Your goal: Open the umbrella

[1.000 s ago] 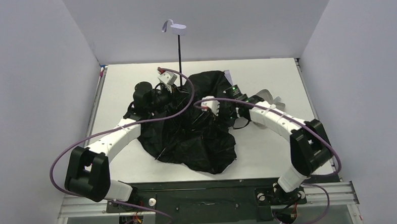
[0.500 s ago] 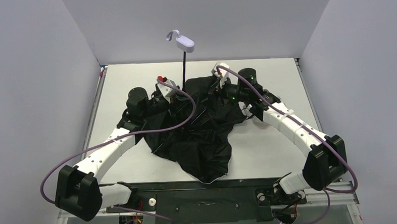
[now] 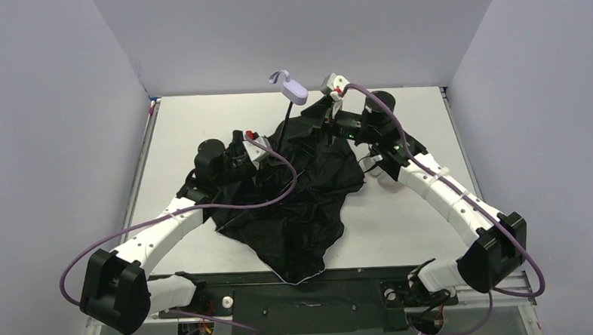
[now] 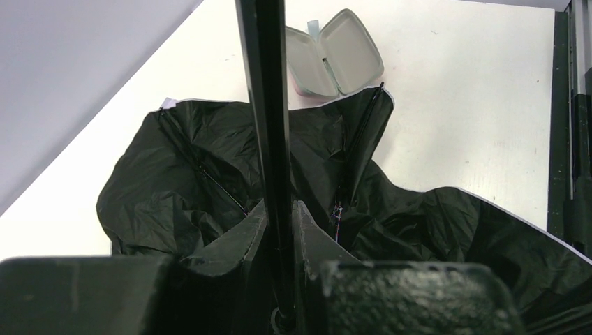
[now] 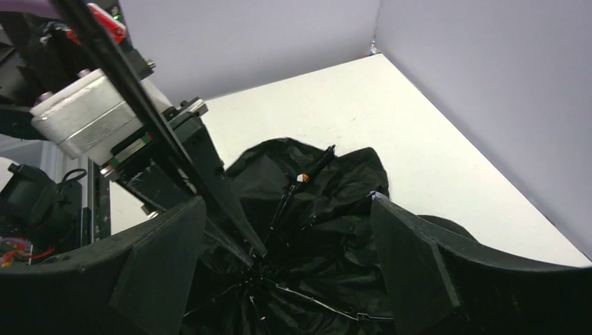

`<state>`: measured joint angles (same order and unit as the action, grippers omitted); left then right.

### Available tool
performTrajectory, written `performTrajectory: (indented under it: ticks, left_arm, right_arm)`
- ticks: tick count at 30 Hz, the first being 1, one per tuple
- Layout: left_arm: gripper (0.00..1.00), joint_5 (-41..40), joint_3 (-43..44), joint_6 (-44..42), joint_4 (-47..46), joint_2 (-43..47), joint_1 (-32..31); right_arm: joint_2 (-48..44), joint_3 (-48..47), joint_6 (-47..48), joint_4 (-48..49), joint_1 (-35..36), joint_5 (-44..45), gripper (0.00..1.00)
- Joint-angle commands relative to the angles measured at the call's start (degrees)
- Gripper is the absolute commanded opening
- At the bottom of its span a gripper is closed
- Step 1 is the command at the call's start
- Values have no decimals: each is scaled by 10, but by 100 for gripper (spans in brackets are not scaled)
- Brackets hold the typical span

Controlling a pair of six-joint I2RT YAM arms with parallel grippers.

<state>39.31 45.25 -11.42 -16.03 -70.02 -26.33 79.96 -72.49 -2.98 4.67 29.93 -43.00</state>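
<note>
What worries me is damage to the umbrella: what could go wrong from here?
The left fingers clamp the thin shaft low down while it leans; it could slip or tip further.
The right fingers hang open just above the ribs and could snag one.
The edge of the canopy lies by an open case; spreading may shove it.

no text, label, brand or number can be read in any view. the umbrella (image 3: 302,201) and the worktop (image 3: 409,219) bear no legible marks.
</note>
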Motion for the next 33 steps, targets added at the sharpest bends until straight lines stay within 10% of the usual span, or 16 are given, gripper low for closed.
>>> performTrajectory:
  ticks: [1, 20, 33]
  left_arm:
    - [5, 16, 7, -32, -24, 10, -1]
    - [0, -253, 26, -668, 142, 68, -142]
    - [0, -361, 1, -774, 45, 22, -154]
  right_arm:
    - [-42, -17, 46, -51, -19, -22, 83]
    - [56, -223, 31, -542, -93, -49, 79]
    - [60, -257, 41, -682, 13, -38, 83]
